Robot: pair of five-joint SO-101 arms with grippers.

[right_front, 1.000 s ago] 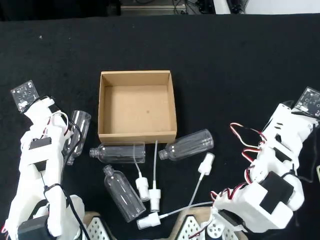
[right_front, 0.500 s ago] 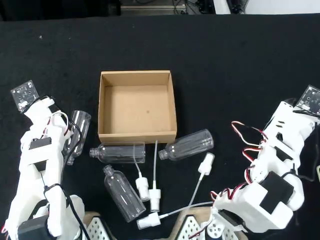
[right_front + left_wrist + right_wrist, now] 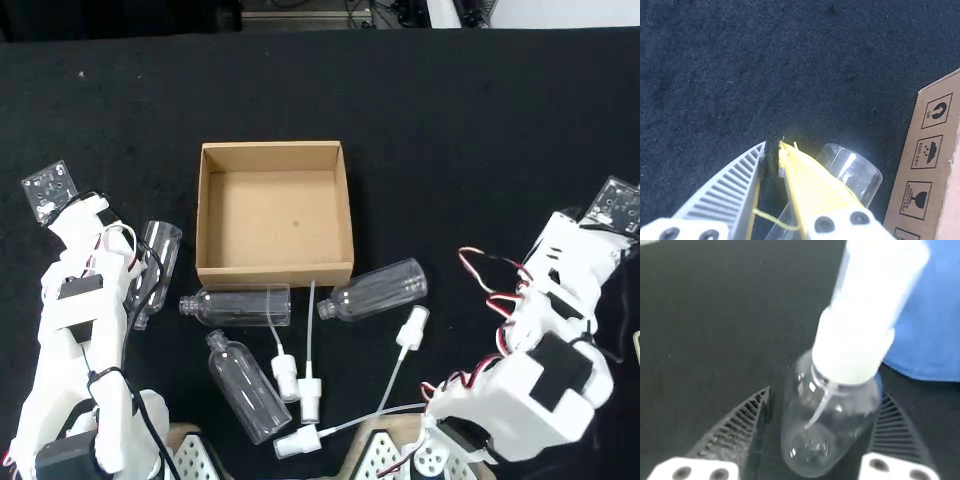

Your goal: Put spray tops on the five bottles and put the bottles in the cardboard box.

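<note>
Surface: black cloth, matte, flecked with lint, over the whole table. Reference thing: cardboard box, open-topped, brown floor showing.

Near side of the box, nearest first:
- first spray top lies flat, its dip tube running toward the right arm.
- near bottle, clear and uncapped, lies slantwise.
- second spray top and third spray top lie side by side, tubes pointing at the box's near wall.
- fourth spray top lies off the box's near right corner.
- front bottle lies along the near wall, just beside it.
- corner bottle lies tilted at the near right corner.

Left of the box: left gripper, fingers drawn to a narrow slit. The left bottle lies just beside the yellow finger.

Right of the box: right gripper, fingers open around the capped bottle, which has a white spray top fitted. A blue surface lies beyond it.

Beyond the box the cloth runs on to the table's far edge. Behind that edge are cables and a white panel.
</note>
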